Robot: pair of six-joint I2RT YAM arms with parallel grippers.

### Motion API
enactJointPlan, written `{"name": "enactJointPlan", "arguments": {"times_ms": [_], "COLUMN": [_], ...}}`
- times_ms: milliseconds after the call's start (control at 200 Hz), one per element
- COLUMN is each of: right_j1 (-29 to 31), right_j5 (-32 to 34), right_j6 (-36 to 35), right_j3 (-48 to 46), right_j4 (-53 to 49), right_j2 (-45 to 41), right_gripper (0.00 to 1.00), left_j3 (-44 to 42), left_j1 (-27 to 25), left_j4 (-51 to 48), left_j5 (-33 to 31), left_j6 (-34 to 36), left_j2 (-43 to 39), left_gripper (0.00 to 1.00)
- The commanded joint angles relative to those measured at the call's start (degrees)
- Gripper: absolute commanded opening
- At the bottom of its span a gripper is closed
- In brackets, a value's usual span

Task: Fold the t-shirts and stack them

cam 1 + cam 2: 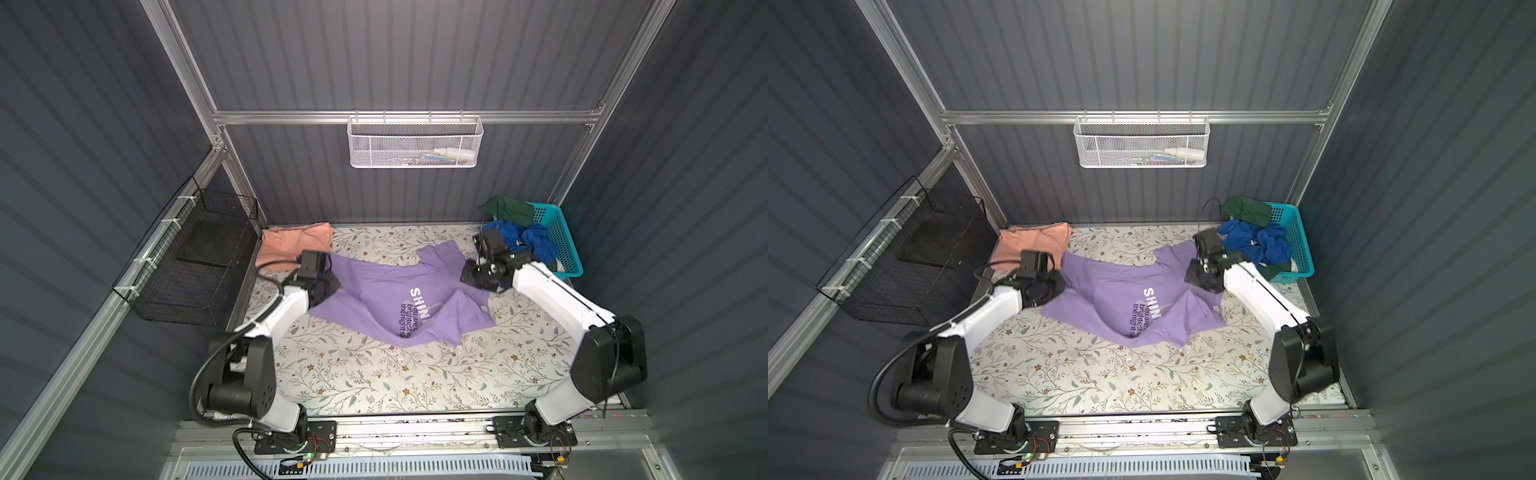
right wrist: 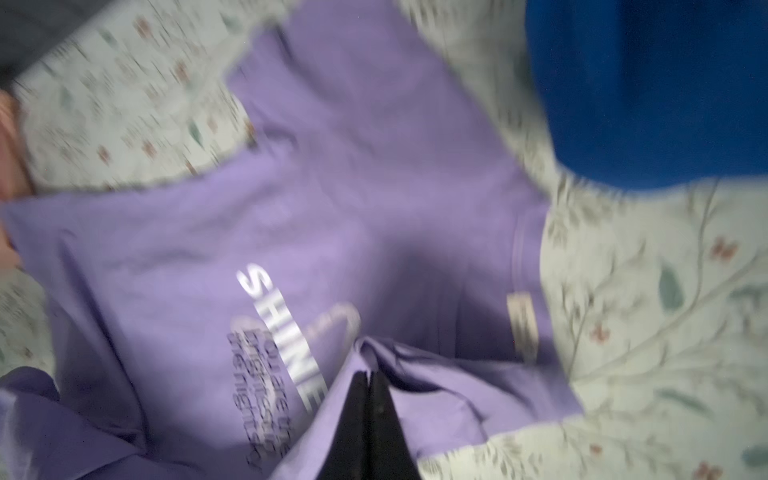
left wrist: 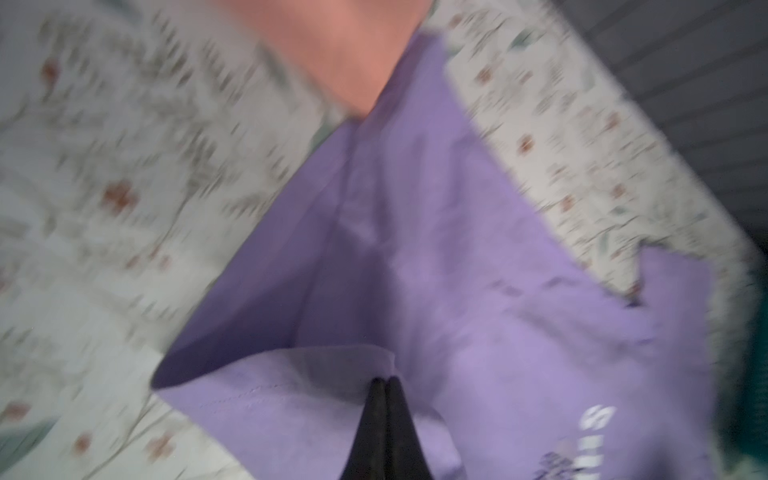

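Floral-print tabletop (image 1: pixel 374 374) lay under limp lavender-purple cotton tee (image 1: pixel 374 286); left pincer (image 3: pixel 384 384) clamped hem, right pincer (image 2: pixel 369 380) clamped fold beside lettering (image 2: pixel 282 332). Soft, light; edges looked best holds.

both arms: white link shells, black joint housings. left arm (image 1: pixel 286 307) trails a thick black corrugated hose (image 1: pixel 198 374); right arm (image 1: pixel 552 295) has green leds (image 1: pixel 479 270) at the wrist. black base plates (image 1: pixel 296 436), thin red wires (image 1: pixel 316 444). left hand (image 3: pixel 384 382) fingers (image 3: pixel 374 428) look matte black and tapered, though that view is blurred.
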Motion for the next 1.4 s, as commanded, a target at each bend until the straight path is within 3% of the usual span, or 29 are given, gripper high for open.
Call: {"name": "enactJointPlan", "arguments": {"times_ms": [0, 90, 220, 330, 430, 485, 515, 575, 595, 635, 715, 925, 1046, 1206, 1396], "right_j1": [-0.28, 0.67, 0.92, 1.23, 1.57, 1.97, 2.32, 3.62, 4.15, 5.53, 8.42, 13.84, 15.36, 15.95, 16.03], "right_j5": [10.46, 13.29, 11.71, 8.40, 1.86, -0.61, -1.81, -4.19, -4.73, -5.61, -6.77, -12.80, -15.03, -12.95, -7.72], "right_j6": [-6.82, -8.60, -4.40, 1.63, 6.09, 7.86, 8.40, 8.65, 8.58, 8.30, 7.73, 6.68, 4.88, 3.33, 2.80], "right_j3": [15.87, 12.88, -5.05, -21.17, -33.26, -37.95, -39.77, -41.61, -41.72, -41.12, -38.39, -30.18, -22.40, -12.45, -4.88], "right_j4": [-8.20, -8.30, -6.46, -5.59, -1.84, 0.65, 2.18, 5.06, 5.86, 6.98, 8.81, 16.45, 16.68, 14.68, 8.81], "right_j2": [-1.77, -9.64, -22.43, -29.24, -33.12, -33.13, -32.57, -30.95, -28.69, -26.23, -21.23, -8.25, 0.84, 11.05, 17.73], "right_gripper": [0.00, 0.00, 0.00, 0.00, 0.00, 0.25, 0.27, 0.32, 0.35, 0.41, 0.43, 0.56, 0.59, 0.63, 0.61], "left_j3": [17.35, 13.51, -6.92, -22.36, -30.89, -33.27, -34.00, -33.51, -32.94, -31.41, -28.64, -27.81, -27.61, -26.00, -22.29], "left_j1": [1.74, 1.65, 1.65, 1.65, 1.65, 1.71, 1.70, 1.66, 1.70, 1.69, 1.65, 1.16, -2.00, -9.38, -10.48], "left_j4": [-1.80, -0.17, 1.63, 1.14, 0.00, 0.02, 0.55, 0.74, 0.51, -0.14, -0.56, 3.65, 5.61, 7.91, 8.59], "left_j5": [2.10, -0.86, -3.16, -3.89, -4.62, -5.14, -5.31, -5.47, -5.48, -5.43, -4.15, 5.21, 7.63, 6.70, 8.57], "left_j6": [5.62, 6.00, 4.59, 1.52, 0.20, -0.38, -0.56, -0.25, 0.08, 0.69, 2.51, 3.09, 3.00, 3.86, 4.29], "left_j2": [-0.82, -9.84, -22.24, -26.52, -27.81, -27.88, -27.82, -27.13, -26.73, -25.90, -24.73, -26.41, -24.47, -18.46, -8.93], "left_gripper": [0.00, 0.00, 0.00, 0.00, 0.00, 0.00, 0.08, 0.39, 0.47, 0.52, 0.62, 0.63, 0.68, 0.73, 0.75]}}
